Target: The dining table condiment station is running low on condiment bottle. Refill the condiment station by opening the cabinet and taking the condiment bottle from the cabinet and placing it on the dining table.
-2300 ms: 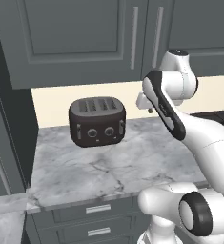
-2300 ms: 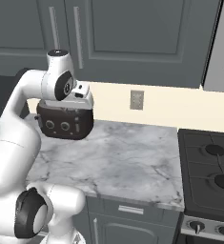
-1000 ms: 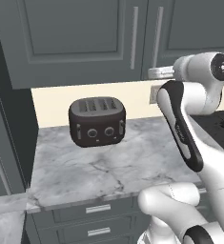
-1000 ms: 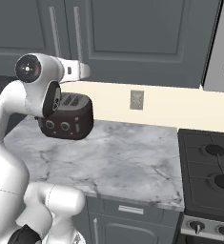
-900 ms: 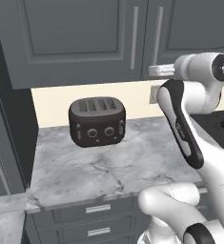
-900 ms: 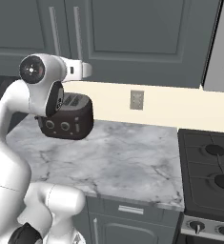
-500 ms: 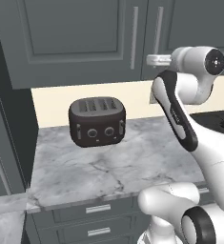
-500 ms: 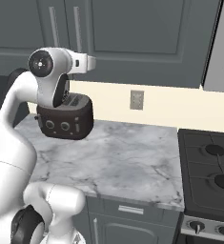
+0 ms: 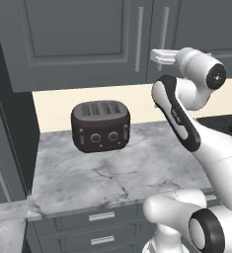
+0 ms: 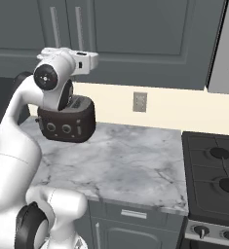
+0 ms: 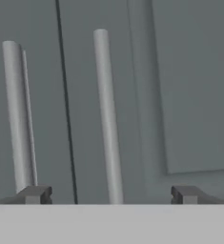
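The gripper (image 11: 111,194) is raised to the cabinet (image 9: 78,39), whose 2 doors are shut. In the hand view the 2 fingertips (image 11: 35,194) are seen spread wide apart, nothing between them but the right door's handle (image 11: 107,116), which stands in the gap, about midway between the fingertips; whether the tips touch the door cannot be told. The left door's handle (image 11: 12,114) lies just beyond the left fingertip, across the dark seam between the doors.

In the left base view the hand (image 9: 163,56) is seen held level at the lower end of the 2 handles (image 9: 139,39). In the right base view the hand (image 10: 84,62) is seen in front of the handles' lower ends, pointing at the doors.

A dark toaster (image 9: 100,125) stands on the marble counter (image 9: 112,173) under the cabinet. A stove (image 10: 213,180) adjoins the counter on the right, and an outlet (image 10: 140,102) is set in the cream wall.
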